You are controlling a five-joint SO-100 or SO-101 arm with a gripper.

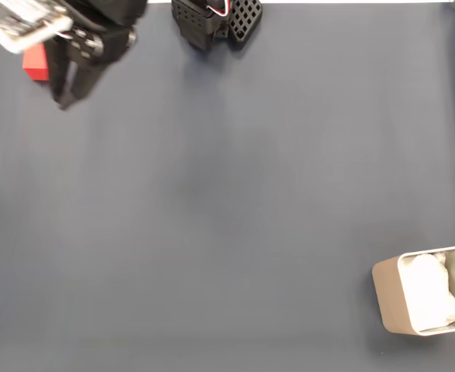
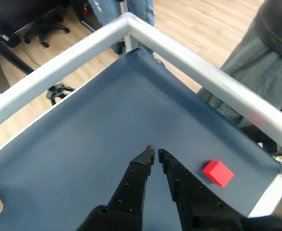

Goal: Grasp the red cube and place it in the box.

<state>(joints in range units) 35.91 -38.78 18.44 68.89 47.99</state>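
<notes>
Fixed view, from above: the gripper (image 1: 63, 102) hangs over the top left corner of the dark blue mat (image 1: 227, 201), its black fingers pointing toward the bottom of the picture. The cube (image 1: 35, 63) lies just to the left of the fingers, up nearer the wrist than the tips, and is partly covered by the arm's pale, blurred upper part. Whether cube and fingers touch cannot be told here. The box (image 1: 388, 298) stands far off toward the bottom right corner of the mat, well apart from the gripper, with crumpled white lining inside.

Wrist view: the gripper (image 2: 155, 155) enters from the bottom edge, and its two perforated black fingers (image 2: 131, 185) narrow toward the tips. The tips are pressed almost together, with only a thin slit between them, and they pinch nothing. The cube (image 2: 218, 173) rests on the mat (image 2: 107, 139) to the right of the right-hand finger, slightly behind the tips and clear of them; bare mat shows between cube and finger. It sits near the mat's right edge, beside the silver frame (image 2: 189, 57) that borders the mat. The frame's two rails meet in a corner ahead of the tips. Beyond the frame lie a wooden floor (image 2: 198, 19), chair bases, and a person's grey-green trouser leg (image 2: 256, 72).
</notes>
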